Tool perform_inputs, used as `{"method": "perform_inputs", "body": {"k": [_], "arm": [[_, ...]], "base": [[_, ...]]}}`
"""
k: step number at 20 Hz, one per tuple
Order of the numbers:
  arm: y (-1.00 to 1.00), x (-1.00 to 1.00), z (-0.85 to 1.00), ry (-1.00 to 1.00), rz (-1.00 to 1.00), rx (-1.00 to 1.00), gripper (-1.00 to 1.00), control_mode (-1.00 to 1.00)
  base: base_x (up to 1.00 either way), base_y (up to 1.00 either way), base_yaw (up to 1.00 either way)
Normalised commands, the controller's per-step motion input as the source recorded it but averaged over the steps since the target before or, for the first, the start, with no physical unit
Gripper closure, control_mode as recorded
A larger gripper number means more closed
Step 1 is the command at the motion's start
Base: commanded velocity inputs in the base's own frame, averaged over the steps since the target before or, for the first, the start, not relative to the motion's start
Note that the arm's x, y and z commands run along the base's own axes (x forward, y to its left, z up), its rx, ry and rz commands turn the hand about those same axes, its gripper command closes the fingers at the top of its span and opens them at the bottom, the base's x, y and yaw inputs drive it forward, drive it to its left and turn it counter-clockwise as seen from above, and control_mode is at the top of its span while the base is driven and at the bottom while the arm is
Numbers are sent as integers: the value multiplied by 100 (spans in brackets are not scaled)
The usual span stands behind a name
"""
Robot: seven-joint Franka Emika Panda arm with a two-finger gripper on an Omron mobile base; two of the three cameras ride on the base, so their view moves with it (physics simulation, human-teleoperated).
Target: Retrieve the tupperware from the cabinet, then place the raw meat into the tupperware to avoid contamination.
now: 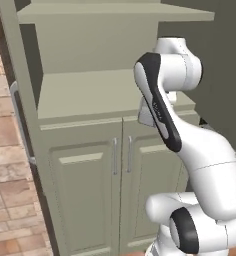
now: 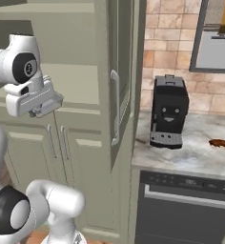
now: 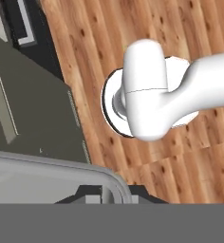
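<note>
Right base view gives me the cabinet [image 2: 86, 157] at about nine o'clock, its upper door swung open edge-on, the shelves inside bare as far as I can see. At three o'clock sits the bench [image 2: 190, 152], with a black coffee machine [image 2: 168, 112] on it and the raw meat [image 2: 222, 143] lying near its far right edge, well apart from the machine. My tool [image 2: 46, 111] hangs in front of the open shelf, jaws closed down on the tupperware [image 3: 52, 178], whose pale rim fills the lower left of the hand view. I judge retrieval done and carrying in hand. Next calls for swinging toward three o'clock and setting the box on the bench beside the meat.
</note>
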Motion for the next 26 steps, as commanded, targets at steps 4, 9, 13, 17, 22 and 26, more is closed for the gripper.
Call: {"method": "perform_inputs", "body": {"k": [4,9,13,17,22,26], "arm": [[0,0,0,0,0,0,100,100],[0,0,0,0,0,0,100,100],[0,0,0,0,0,0,100,100],[0,0,0,0,0,0,100,100],[0,0,0,0,0,0,100,100],[0,0,0,0,0,0,100,100]], "base": [[-60,0,-14],[-53,0,-9],[-52,0,-8],[-52,0,-7],[-55,0,-7],[-48,-2,-6]]}}
